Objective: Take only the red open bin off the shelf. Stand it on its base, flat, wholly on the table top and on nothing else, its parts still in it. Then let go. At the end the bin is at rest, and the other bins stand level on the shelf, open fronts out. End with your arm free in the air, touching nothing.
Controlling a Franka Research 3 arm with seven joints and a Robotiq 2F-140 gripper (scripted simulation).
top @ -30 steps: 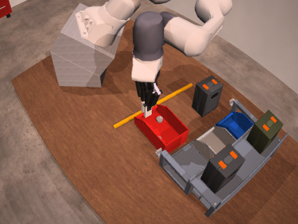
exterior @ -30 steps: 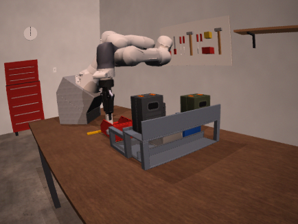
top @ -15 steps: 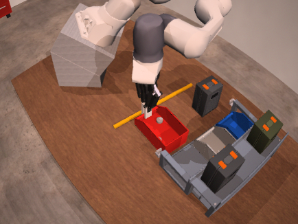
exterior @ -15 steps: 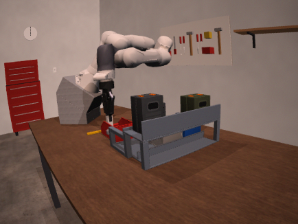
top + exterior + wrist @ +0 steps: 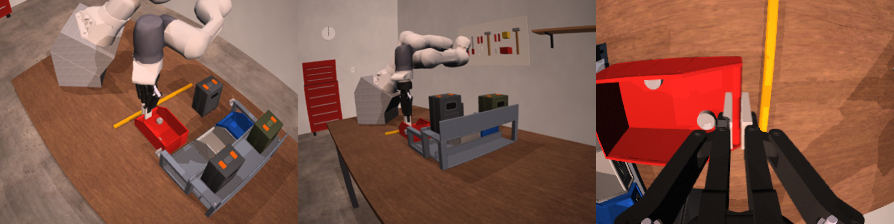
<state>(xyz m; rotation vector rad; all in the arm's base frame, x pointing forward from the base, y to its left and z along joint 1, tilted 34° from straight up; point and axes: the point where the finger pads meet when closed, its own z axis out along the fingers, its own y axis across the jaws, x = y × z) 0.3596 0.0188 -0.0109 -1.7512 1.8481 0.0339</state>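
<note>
The red open bin (image 5: 173, 125) (image 5: 404, 130) (image 5: 676, 107) is off the shelf, in front of its left end, its back close to a front post. My gripper (image 5: 147, 115) (image 5: 407, 122) (image 5: 736, 103) points down, shut on the bin's low front wall. Two grey round parts, one near the front (image 5: 159, 120) (image 5: 706, 120) and one by a side wall (image 5: 653, 84), lie inside. The bin looks about level and low; whether its base touches the table is unclear. The beige bin (image 5: 215, 138) and blue bin (image 5: 237, 124) stand on the grey shelf (image 5: 192, 159) (image 5: 480, 124), open fronts out.
A yellow rod (image 5: 175, 93) (image 5: 391, 132) (image 5: 771, 55) lies on the table just beyond the bin's front. A dark case (image 5: 206, 97) stands right of the bin. Another dark case (image 5: 223, 168) (image 5: 445, 111) and a green case (image 5: 264, 132) (image 5: 493, 103) stand on the shelf unit.
</note>
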